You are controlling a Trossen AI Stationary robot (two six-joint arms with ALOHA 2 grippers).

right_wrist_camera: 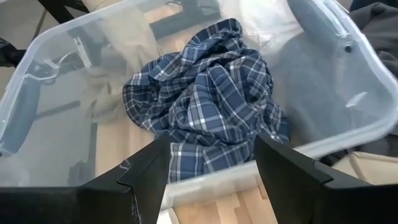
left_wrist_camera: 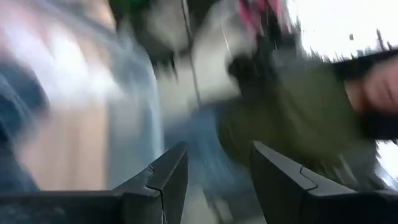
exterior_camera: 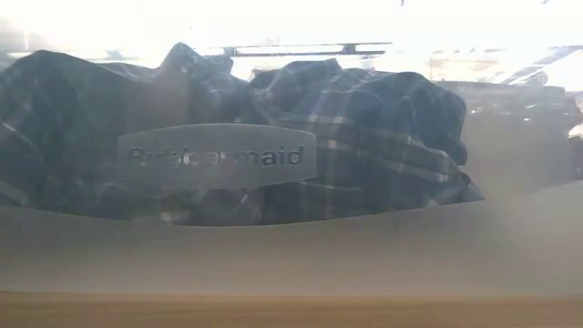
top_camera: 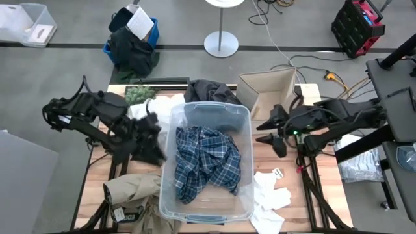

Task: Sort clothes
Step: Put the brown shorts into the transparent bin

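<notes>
A blue-and-white plaid shirt [top_camera: 205, 162] lies crumpled inside a clear plastic bin [top_camera: 244, 195] at the table's middle; it also shows in the right wrist view [right_wrist_camera: 205, 99] and through the bin wall in the low view [exterior_camera: 364, 137]. A tan khaki piece [top_camera: 133, 188] lies at the bin's near left. Small white pieces [top_camera: 270, 195] lie at its near right. A dark grey piece [top_camera: 211, 91] lies behind the bin. My left gripper [top_camera: 153, 140] [left_wrist_camera: 217, 180] is open and empty just left of the bin. My right gripper [top_camera: 265, 133] [right_wrist_camera: 211, 168] is open and empty just right of the bin, facing it.
An open cardboard box [top_camera: 273, 91] stands at the far right of the table. A green plant [top_camera: 136, 94] and a white piece [top_camera: 159, 107] are at the far left. A dark bundle with a blue bag [top_camera: 133, 45] sits on the floor beyond the table.
</notes>
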